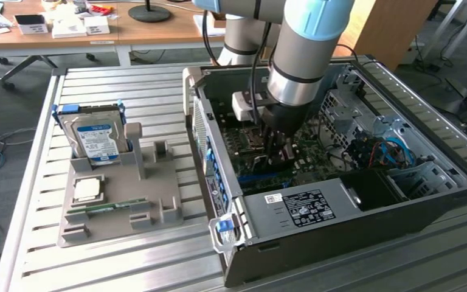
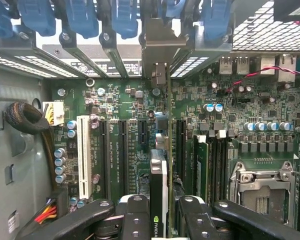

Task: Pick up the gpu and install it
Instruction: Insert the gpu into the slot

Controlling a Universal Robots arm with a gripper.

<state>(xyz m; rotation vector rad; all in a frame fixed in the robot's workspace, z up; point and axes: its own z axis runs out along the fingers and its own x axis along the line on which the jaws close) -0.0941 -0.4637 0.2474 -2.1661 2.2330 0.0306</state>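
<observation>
One gripper (image 2: 159, 220) reaches down inside the open case (image 1: 428, 201), its two black fingers (image 2: 135, 215) pinching the gpu (image 2: 159, 190) edge-on between them. The card hangs over the motherboard (image 2: 115, 100), roughly in line with the black slots (image 2: 142, 145) at the middle of the board, with its silver bracket (image 2: 160, 47) reaching toward the case's rear slot openings. The risk from here is misalignment: if the card's edge sits slightly off or tilted to the slot, pressing could jam it or stress the board, and the bracket could catch on the rear frame. Seen on edge, the gpu is thin, with a black fan side and a green logo.
</observation>
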